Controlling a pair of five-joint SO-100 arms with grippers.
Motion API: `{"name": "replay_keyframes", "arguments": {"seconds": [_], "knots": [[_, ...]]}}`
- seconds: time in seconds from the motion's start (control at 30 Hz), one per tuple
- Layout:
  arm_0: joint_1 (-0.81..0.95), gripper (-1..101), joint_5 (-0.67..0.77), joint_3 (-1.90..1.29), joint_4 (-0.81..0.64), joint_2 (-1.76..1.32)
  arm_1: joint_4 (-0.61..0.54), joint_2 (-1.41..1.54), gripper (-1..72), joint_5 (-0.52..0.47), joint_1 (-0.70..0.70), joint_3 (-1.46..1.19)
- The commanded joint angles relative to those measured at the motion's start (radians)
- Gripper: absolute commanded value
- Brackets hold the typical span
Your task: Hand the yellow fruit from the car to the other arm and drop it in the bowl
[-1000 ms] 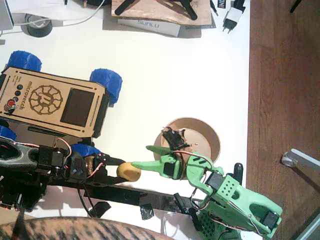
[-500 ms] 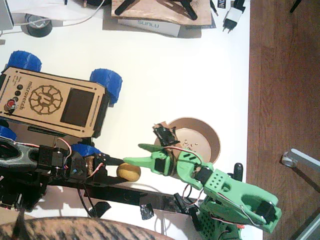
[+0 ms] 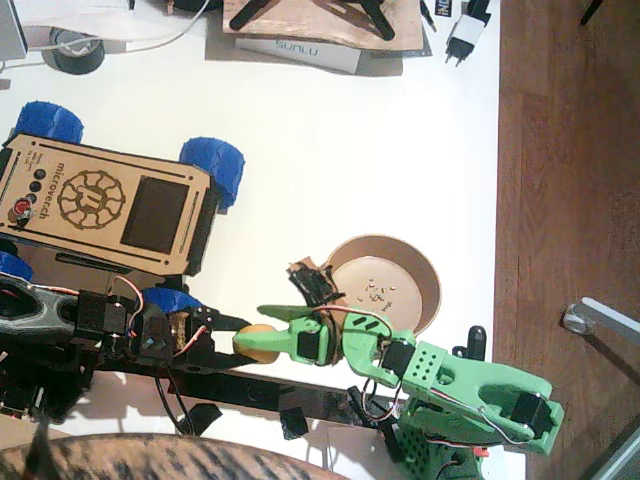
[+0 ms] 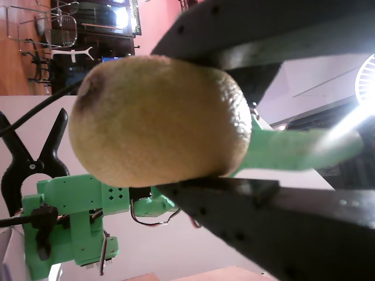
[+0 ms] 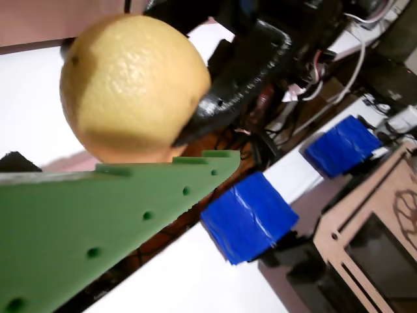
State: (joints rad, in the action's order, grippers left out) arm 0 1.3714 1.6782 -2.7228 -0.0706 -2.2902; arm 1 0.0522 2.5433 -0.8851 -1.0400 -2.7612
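Fruit (image 3: 258, 343) held above the table's near edge, between car (image 3: 105, 205) and bowl (image 3: 385, 285), at the meeting point of the two arms. Left gripper (image 4: 193, 117), black, pinched on it: in a wrist view, dark jaws pressed against top and bottom of the yellow skin. Right gripper (image 3: 275, 325), green, reaching in from the bowl side; one green finger (image 5: 104, 228) lying just under the fruit (image 5: 133, 88), possibly touching, the second finger not seen in that view. Whether the green jaws are spread around the fruit or already pressing on it: cannot tell. Long axis of the fruit (image 4: 158, 117) running roughly along the line between the two grippers, black jaws on the car-side half, bowl-side half free. Green finger seen past the fruit in the black arm's wrist view, confirming approach from the opposite end. Judged: hand-over step, not yet complete. Bowl lying behind the green gripper, nearer to the right arm (image 3: 450, 385); coming move turning on the green jaws closing on the free half before the black jaws release.
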Motion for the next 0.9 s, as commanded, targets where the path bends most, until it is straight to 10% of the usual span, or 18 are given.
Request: {"name": "replay_keyframes", "arguments": {"seconds": [0.0,0.87], "knots": [[0.003,0,0.008,0.028,-0.031,-0.005,-0.028,0.002,35.8,0.014,-0.021,0.051],[0.003,0,0.008,0.028,-0.031,0.008,-0.011,-0.138,35.6,0.255,-0.117,0.089]]}}
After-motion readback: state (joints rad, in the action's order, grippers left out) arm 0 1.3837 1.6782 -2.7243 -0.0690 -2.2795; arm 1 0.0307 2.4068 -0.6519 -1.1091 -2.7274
